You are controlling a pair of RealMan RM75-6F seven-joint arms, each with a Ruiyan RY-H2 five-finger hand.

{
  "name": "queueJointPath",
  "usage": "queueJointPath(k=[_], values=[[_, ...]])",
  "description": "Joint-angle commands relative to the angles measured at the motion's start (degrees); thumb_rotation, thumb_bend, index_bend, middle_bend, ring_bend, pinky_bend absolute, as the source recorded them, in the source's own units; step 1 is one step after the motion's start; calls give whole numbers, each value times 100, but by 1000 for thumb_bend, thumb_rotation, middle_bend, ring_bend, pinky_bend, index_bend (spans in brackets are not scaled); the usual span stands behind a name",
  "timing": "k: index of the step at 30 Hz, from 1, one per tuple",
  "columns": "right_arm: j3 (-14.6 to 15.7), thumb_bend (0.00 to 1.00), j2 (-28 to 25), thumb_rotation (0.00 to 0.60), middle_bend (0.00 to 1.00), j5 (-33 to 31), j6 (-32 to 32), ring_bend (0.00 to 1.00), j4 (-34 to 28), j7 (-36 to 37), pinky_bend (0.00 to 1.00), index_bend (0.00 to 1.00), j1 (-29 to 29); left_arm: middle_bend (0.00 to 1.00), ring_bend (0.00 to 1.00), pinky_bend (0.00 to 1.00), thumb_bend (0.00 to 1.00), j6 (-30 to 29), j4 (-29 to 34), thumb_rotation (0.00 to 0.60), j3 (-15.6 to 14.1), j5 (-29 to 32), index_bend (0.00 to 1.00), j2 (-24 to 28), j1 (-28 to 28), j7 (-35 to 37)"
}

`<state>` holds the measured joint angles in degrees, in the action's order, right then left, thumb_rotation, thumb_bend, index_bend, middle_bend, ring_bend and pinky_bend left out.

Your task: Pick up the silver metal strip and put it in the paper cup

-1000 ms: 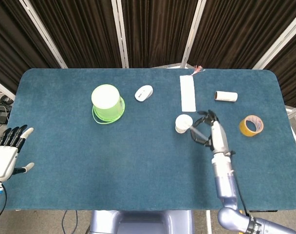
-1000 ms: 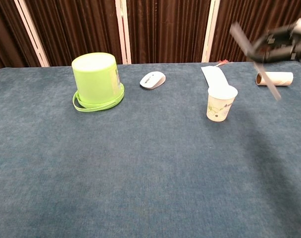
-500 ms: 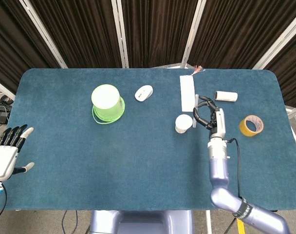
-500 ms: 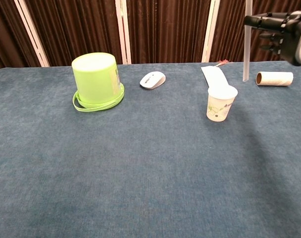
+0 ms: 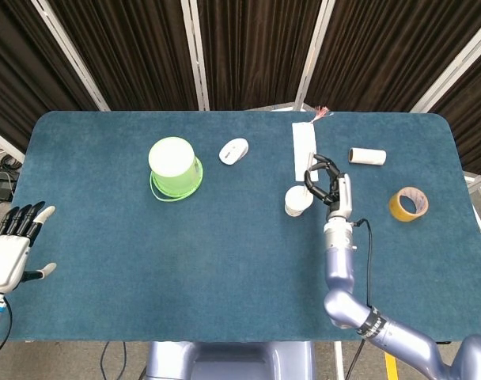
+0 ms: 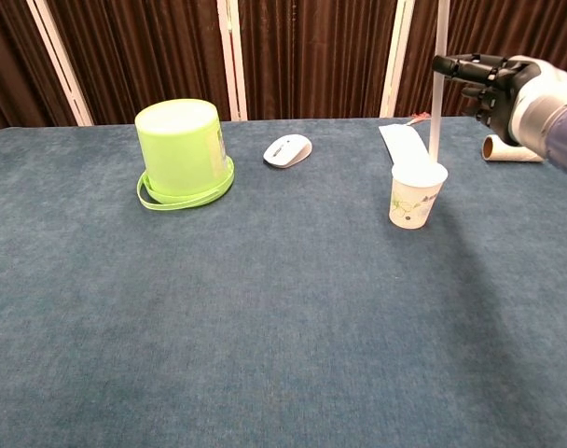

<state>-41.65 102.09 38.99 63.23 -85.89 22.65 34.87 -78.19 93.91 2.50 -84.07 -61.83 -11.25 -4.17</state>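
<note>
Since the earlier frames, the silver metal strip [image 6: 437, 84] had been swung from a slant to near vertical and carried left, from beside the cardboard tube [image 6: 510, 148] to a position over the paper cup [image 6: 418, 193]. It was held upright in the right hand [image 6: 493, 82], pinched near its upper part between the fingers, with its lower end at or just above the cup's rim. Whether the tip had already entered the mouth could not be told from either view.

The left hand [image 5: 9, 247] was seen at the near left edge of the table [image 5: 225, 261], fingers spread and holding nothing.

Just behind the cup lay a white paper strip [image 5: 304, 145]. A roll of tape [image 5: 407, 203] lay to the right, and a white mouse [image 5: 234, 150] and an upturned green bucket [image 5: 175, 167] to the left.

Risk judged: the cup was light and unsupported, so a strip lowered off-centre onto the rim could tip it. A tall strip released inside could also lean on the rim and overturn the cup, or fall out onto the table.
</note>
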Motion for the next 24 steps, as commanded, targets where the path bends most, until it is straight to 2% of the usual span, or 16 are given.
queueJointPath(k=[1, 13, 24], values=[[0, 381, 76, 600, 240, -37, -98, 0, 182, 61, 0, 593, 87, 0, 0, 0, 66, 9, 8, 600, 4, 11, 0, 3, -5, -3], [6, 379, 242, 600, 240, -123, -421, 0, 696, 208, 0, 593, 286, 0, 0, 0, 103, 72, 50, 600, 30, 83, 0, 13, -40, -36], [64, 354, 296, 600, 240, -94, -642, 0, 856, 458, 0, 593, 241, 0, 0, 0, 121, 113, 83, 600, 42, 127, 0, 29, -61, -43]])
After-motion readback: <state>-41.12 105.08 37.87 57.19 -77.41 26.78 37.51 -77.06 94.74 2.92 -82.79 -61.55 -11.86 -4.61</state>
